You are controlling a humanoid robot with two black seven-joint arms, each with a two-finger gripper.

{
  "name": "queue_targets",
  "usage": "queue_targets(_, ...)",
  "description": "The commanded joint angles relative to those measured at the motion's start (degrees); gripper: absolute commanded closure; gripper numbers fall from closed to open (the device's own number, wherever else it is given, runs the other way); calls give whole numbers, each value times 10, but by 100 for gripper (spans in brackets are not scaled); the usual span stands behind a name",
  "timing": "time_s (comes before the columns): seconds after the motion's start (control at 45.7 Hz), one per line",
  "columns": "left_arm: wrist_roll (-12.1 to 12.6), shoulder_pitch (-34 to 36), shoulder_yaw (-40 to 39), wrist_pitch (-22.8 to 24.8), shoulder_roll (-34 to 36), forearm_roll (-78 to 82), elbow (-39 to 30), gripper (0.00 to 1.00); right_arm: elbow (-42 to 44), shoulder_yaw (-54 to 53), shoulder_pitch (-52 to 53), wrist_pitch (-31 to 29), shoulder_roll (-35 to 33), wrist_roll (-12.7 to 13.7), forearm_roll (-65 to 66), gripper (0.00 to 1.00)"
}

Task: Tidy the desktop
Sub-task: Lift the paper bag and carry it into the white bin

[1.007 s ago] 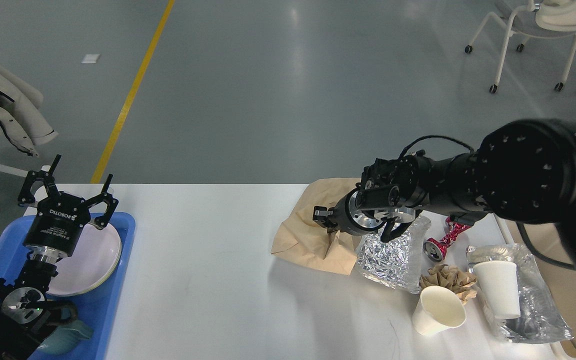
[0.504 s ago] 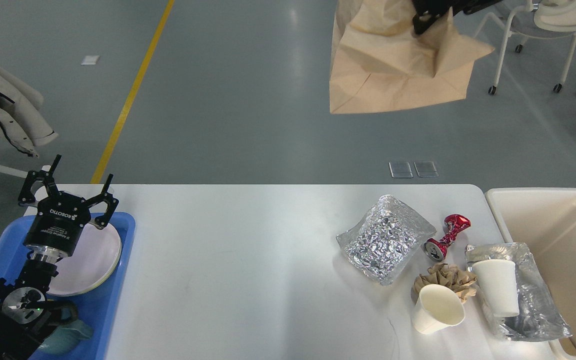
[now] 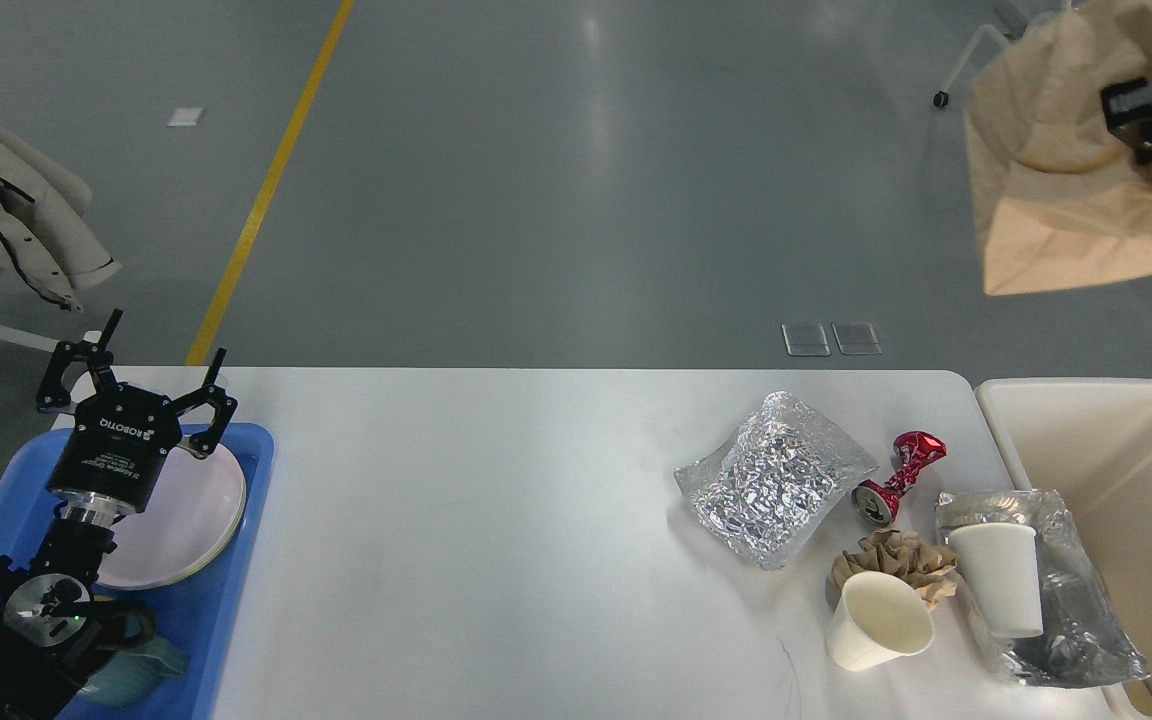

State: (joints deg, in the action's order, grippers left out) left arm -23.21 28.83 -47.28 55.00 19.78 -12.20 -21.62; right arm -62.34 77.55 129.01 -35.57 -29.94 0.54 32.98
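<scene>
Right gripper (image 3: 1151, 105): you hold the crumpled tan paper bag (image 3: 1056, 200) pinched high above the floor, beyond the tabletop's far right corner.
Left gripper (image 3: 126, 385): fingers spread, holding nothing, over the white round plate (image 3: 191, 520) in the blue plastic tray (image 3: 236, 620).
White rounded tabletop (image 3: 496, 540): litter crowds its right edge.
Drop risk: the bag hangs short of the cream rectangular bin (image 3: 1116, 450); release too early and it likely lands on the floor.
Sweep risk: lowering carelessly could let the bag brush the crushed red can (image 3: 901, 475) or the upright white paper cup (image 3: 996, 575).
</scene>
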Motion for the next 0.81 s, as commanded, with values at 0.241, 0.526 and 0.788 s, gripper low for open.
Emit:
queue_targets(0.241,0,0,0,0,0,0,0,3,239,-18,-476,299,-51,0,-18,100)
queue_targets(0.526,0,0,0,0,0,0,0,3,457,-121,-769,350,-28,0,-62,100)
queue_targets(0.788,0,0,0,0,0,0,0,3,469,-202,-821,361,-9,1,-86,0)
